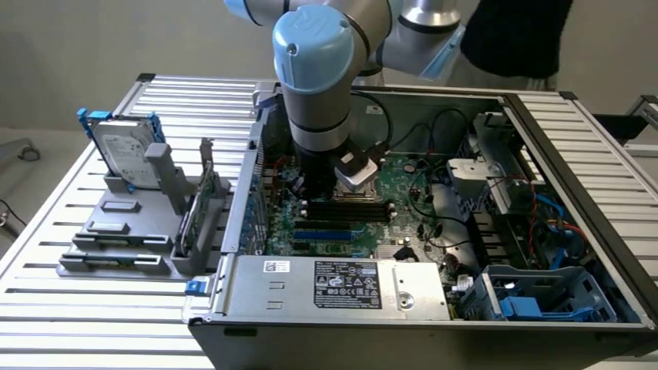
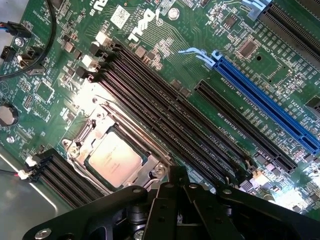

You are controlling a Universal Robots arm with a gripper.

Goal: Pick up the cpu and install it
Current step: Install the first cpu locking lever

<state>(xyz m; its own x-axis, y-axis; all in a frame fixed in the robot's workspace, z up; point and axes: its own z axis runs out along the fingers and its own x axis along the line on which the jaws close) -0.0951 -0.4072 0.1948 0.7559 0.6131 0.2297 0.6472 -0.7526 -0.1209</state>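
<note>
The cpu [image 2: 113, 158], a small flat square chip with a dull silver top, lies inside the metal-framed socket [image 2: 80, 145] on the green motherboard [image 2: 165, 45]. In the exterior view the cpu [image 1: 362, 179] is hidden behind the gripper in the middle of the open computer case [image 1: 575, 177]. My gripper [image 2: 178, 172] hangs just beside the socket, shut, with nothing between its fingers. In the exterior view the gripper [image 1: 317, 194] points down at the board, on the socket's side toward the exterior view's left.
Black memory slots [image 2: 165, 125] and a blue expansion slot [image 2: 265, 105] run beside the socket. A silver hard drive [image 1: 128, 154] stands on a grey fixture [image 1: 119, 239] at the exterior view's left. The power supply [image 1: 340, 287] is at the case front. A person [image 1: 514, 35] stands behind.
</note>
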